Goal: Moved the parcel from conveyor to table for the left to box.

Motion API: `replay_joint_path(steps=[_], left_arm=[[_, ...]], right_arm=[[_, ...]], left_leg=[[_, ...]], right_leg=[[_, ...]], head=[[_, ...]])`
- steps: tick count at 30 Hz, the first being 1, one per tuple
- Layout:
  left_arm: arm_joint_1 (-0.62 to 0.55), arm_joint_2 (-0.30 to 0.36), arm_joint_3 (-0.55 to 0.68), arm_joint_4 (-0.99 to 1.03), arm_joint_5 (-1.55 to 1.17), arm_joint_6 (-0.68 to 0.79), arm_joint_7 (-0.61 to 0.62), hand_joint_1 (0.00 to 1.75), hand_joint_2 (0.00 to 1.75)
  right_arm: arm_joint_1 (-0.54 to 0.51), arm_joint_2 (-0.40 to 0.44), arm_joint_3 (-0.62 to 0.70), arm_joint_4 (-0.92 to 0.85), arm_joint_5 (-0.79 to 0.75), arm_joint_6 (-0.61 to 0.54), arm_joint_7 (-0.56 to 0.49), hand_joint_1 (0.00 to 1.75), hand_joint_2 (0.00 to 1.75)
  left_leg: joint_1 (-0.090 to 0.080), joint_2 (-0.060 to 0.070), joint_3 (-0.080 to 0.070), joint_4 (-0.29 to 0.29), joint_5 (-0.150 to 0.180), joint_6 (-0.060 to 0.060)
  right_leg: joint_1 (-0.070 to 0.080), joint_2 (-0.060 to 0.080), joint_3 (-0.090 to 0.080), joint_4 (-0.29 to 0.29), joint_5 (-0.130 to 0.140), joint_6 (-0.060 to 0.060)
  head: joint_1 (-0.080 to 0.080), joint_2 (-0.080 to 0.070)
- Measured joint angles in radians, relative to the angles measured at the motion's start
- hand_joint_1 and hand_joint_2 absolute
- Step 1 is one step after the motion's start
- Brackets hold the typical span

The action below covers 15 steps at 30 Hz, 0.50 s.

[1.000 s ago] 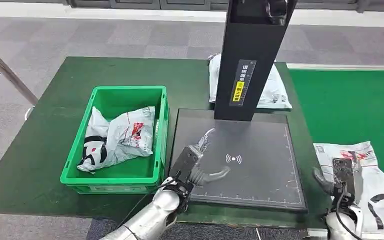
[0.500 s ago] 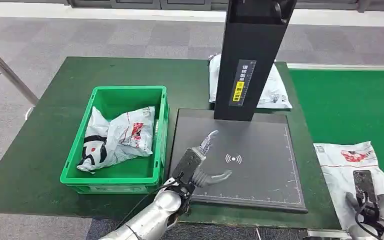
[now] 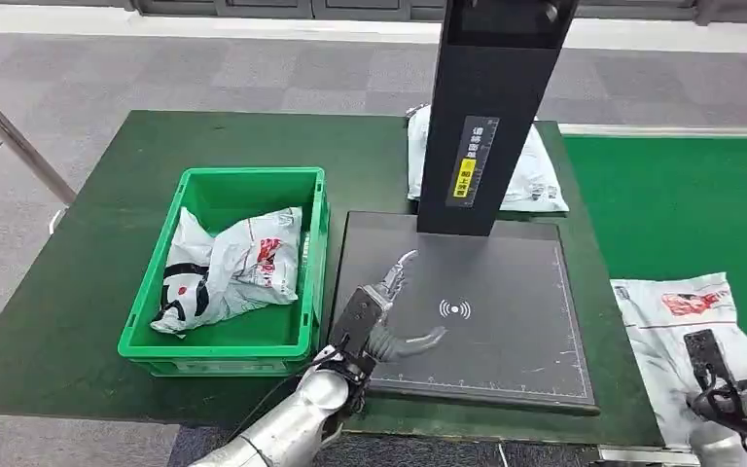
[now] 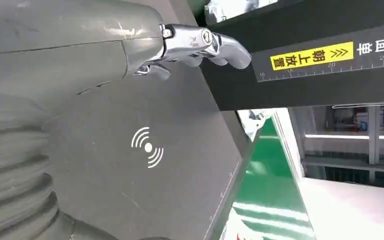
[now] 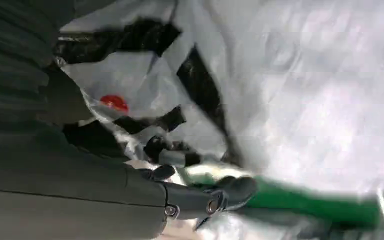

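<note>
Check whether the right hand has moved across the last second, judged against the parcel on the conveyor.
Yes. The right hand has slid from the left edge of the parcel toward its lower right, away from the black scanner plate.

The silver left arm reaches up from the near edge of the desk, its left robot hand held empty, fingers spread and thumb jutting sideways. The right robot hand sits low at the near right corner, pressed palm-down; its finger pose is unclear.
</note>
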Motion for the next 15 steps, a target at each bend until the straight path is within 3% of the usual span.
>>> replay_joint_path(steps=[2,4,11,15], left_arm=[[0.002,0.005,0.003,-0.010,-0.012,-0.011,0.003,0.00,1.75],[0.003,0.010,0.005,-0.017,-0.016,-0.014,0.003,0.00,1.75],[0.024,0.023,0.022,-0.056,-0.060,-0.014,0.031,0.00,1.75],[0.036,0.030,0.036,-0.083,-0.080,-0.010,0.045,0.00,1.75]], right_arm=[[-0.023,-0.010,0.018,0.021,0.010,0.212,-0.059,1.75,1.75],[-0.039,-0.021,0.030,0.039,0.010,0.298,-0.079,1.75,1.75],[-0.074,-0.025,0.065,0.053,0.039,0.339,-0.096,1.75,1.75],[-0.085,-0.018,0.082,0.053,0.043,0.270,-0.125,1.75,1.75]], left_leg=[[0.003,0.003,0.002,0.000,-0.001,0.000],[0.003,0.006,0.003,0.000,-0.002,0.001],[0.003,0.007,0.007,0.000,-0.002,0.002],[0.003,0.007,0.007,0.000,-0.002,0.002]], right_leg=[[0.003,0.003,0.003,-0.002,0.000,0.000],[0.003,0.004,0.004,-0.003,0.000,0.001],[0.003,0.005,0.009,-0.004,0.002,0.002],[0.003,0.004,0.009,-0.004,0.002,0.003]], head=[[0.000,0.000],[0.000,0.000],[0.000,0.000],[0.000,0.000]])
